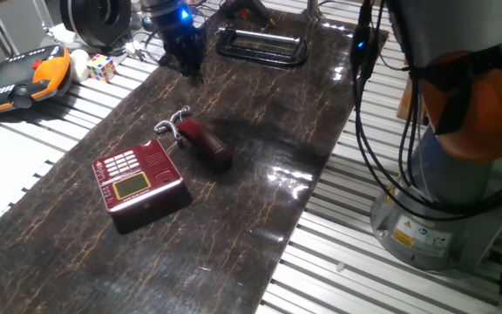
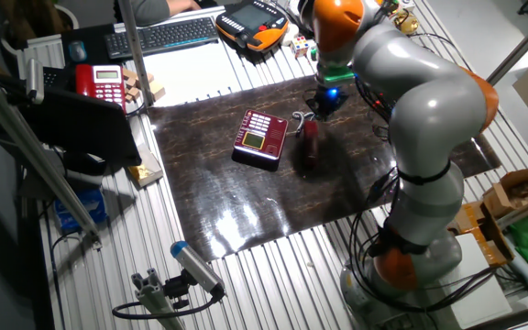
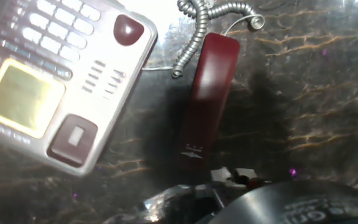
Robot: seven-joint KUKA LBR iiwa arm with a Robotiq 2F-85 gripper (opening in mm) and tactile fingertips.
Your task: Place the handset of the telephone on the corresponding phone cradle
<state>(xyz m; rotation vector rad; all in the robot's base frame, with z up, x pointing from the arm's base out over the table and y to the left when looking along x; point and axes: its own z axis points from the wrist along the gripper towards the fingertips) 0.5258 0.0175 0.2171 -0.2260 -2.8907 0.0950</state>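
The dark red telephone [image 1: 138, 179] lies on the dark mat, with pale keypad and yellowish-green display; it also shows in the other fixed view [image 2: 259, 137] and the hand view [image 3: 42, 81]. Its phone cradle [image 3: 104, 81] along the side facing the handset is empty. The dark red handset [image 1: 206, 144] lies flat on the mat beside the phone, apart from it, its curly silver cord [image 3: 210, 18] at the far end; it fills the middle of the hand view [image 3: 207, 93]. My gripper [image 1: 186, 65] hangs above the mat beyond the handset, empty, its fingers nearly closed.
An orange-black device [image 1: 20, 78] and a colour cube [image 1: 101, 66] lie off the mat's far left. A black frame [image 1: 264, 48] lies at the mat's far end. The robot base [image 1: 460, 174] with cables stands right. Another red phone [image 2: 104, 84] sits near a keyboard [image 2: 163, 35].
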